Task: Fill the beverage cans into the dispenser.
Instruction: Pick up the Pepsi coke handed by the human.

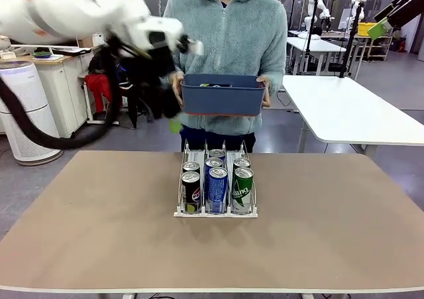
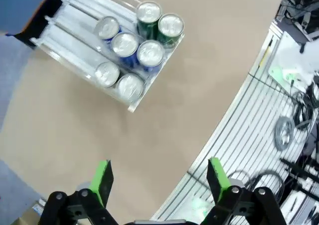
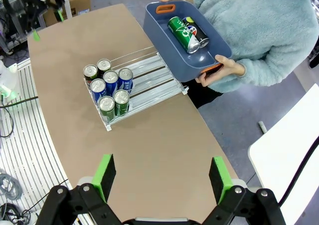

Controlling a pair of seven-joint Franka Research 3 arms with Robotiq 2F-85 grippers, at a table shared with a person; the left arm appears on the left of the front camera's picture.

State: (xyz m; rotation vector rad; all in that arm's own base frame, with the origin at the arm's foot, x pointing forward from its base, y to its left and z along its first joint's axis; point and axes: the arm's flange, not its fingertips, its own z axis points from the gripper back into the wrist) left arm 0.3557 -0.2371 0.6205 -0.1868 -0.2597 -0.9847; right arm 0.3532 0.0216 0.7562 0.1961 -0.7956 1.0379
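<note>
While a person (image 3: pixel 259 25) holds the blue bin (image 3: pixel 185 69), the left gripper (image 2: pixel 159 177) and right gripper (image 3: pixel 162 177) gape wide, empty, with the dispenser (image 3: pixel 154 80) at eleven o'clock.

The bench (image 1: pixel 86 233) lies bare across the lower, left and right parts of the front frame, open to a pass from either side. At centre, seven upright cans (image 1: pixel 217 187) crowd the near end of the dispenser (image 1: pixel 215 214), and its far lane stretches are free. Just past them, the blue bin (image 1: pixel 222 97) held by the person blocks the upper middle.
</note>
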